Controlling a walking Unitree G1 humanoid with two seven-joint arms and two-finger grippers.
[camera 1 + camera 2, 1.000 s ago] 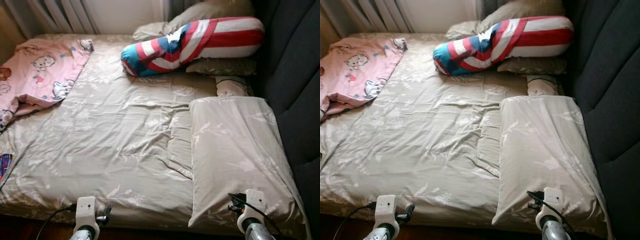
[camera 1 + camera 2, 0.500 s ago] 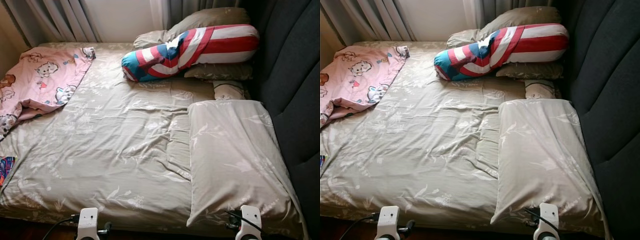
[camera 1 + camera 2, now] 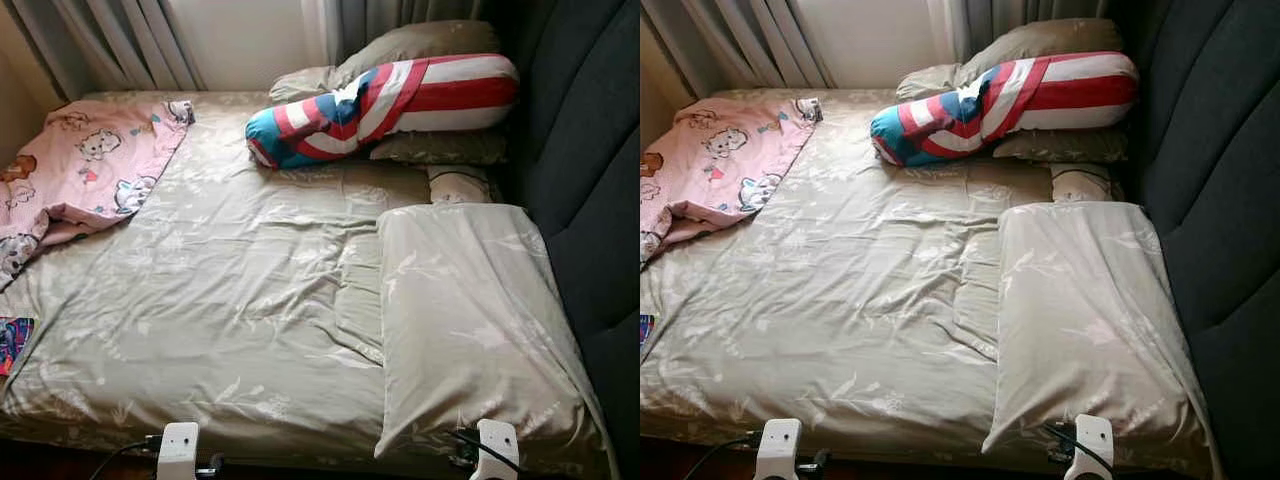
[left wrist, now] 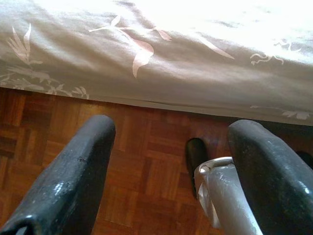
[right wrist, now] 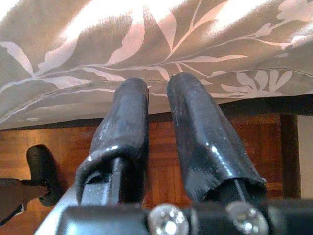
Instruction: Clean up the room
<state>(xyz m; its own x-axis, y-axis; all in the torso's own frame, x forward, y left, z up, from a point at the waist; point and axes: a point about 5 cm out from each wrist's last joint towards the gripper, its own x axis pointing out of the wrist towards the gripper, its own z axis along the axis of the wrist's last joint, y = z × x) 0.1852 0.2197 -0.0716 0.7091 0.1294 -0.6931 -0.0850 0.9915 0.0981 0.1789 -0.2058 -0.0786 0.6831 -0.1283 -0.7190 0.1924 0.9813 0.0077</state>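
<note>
Pillow (image 3: pixel 470 320) lies at the near right corner of the bed (image 3: pixel 230 300), soft, light and floppy, so we would pinch its near edge, our left gripper (image 4: pixel 171 166) wide open and empty, our right gripper (image 5: pixel 157 122) nearly closed on nothing.

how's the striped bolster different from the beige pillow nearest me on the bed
The striped bolster is a long roll in red, white and blue; the beige pillow is flat, rectangular, with a pale leaf print matching the bed cover. The bolster lies at the far end, propped on other beige cushions; the pillow lies at the near edge. Both sit on the side by the dark headboard.
</note>
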